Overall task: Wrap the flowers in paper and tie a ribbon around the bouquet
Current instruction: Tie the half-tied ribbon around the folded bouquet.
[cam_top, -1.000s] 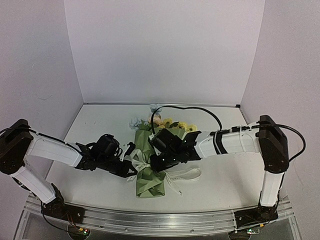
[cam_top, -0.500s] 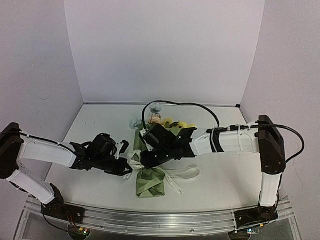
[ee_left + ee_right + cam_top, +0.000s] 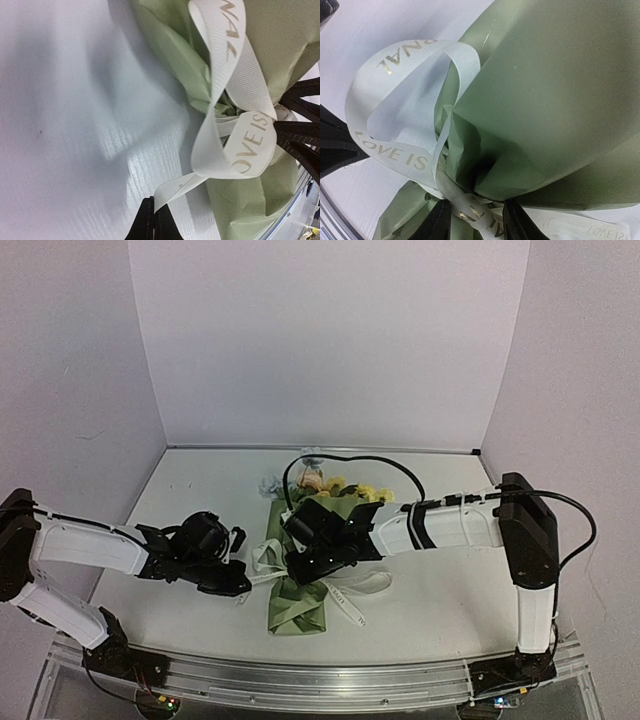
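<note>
Clearly the ribbon [image 3: 395, 152] reads "LOVE IS" — my left jaws clamp its end, my right jaws straddle it on the bouquet [image 3: 298, 610]; gripping or not, I cannot tell.

Left arm [image 3: 90, 545] stretched low toward 3 o'clock; left gripper [image 3: 238, 585] jaws clamped on the ribbon end. Right arm [image 3: 450, 525] reaching toward 9 o'clock; right gripper [image 3: 298, 570] jaws partly apart.
</note>
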{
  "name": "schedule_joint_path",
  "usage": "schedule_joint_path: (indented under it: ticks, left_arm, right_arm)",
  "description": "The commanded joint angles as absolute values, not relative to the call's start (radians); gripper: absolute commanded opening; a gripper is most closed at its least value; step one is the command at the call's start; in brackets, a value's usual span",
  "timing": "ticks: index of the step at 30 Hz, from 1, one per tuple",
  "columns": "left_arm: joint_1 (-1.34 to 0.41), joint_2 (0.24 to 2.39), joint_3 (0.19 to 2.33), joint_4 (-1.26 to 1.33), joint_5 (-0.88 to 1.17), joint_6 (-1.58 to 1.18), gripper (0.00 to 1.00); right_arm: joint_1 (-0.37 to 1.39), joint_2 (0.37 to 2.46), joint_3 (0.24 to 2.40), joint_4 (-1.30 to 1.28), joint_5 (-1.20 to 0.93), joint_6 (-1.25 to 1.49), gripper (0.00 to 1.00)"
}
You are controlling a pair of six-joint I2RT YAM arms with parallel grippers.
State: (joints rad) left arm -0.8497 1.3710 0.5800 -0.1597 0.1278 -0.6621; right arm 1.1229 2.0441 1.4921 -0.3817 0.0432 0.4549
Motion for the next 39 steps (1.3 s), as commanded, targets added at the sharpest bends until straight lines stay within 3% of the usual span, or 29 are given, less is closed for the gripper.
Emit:
schedule_joint_path:
  ticks: [1, 27, 34, 39]
  left_arm:
    - [-0.844, 1.324, 0.587, -0.276, 0.024, -0.721, 0.00]
    - [-0.839, 1.249, 0.568, -0.579, -0.124, -1.002, 0.02]
    - [-0.838, 1.210, 0.563, -0.580, -0.140, -1.007, 0.18]
    - [-0.838, 1.124, 0.602, -0.557, -0.139, -0.961, 0.46]
  right_arm:
    - [1.126, 2.036, 1.484, -0.391, 0.080, 0.469, 0.37]
    - [1.126, 1.999, 1.449, -0.390, 0.100, 0.472, 0.35]
    - [1.126, 1.988, 1.449, -0.390, 0.108, 0.475, 0.36]
    - [1.126, 1.926, 1.446, -0.392, 0.092, 0.481, 0.54]
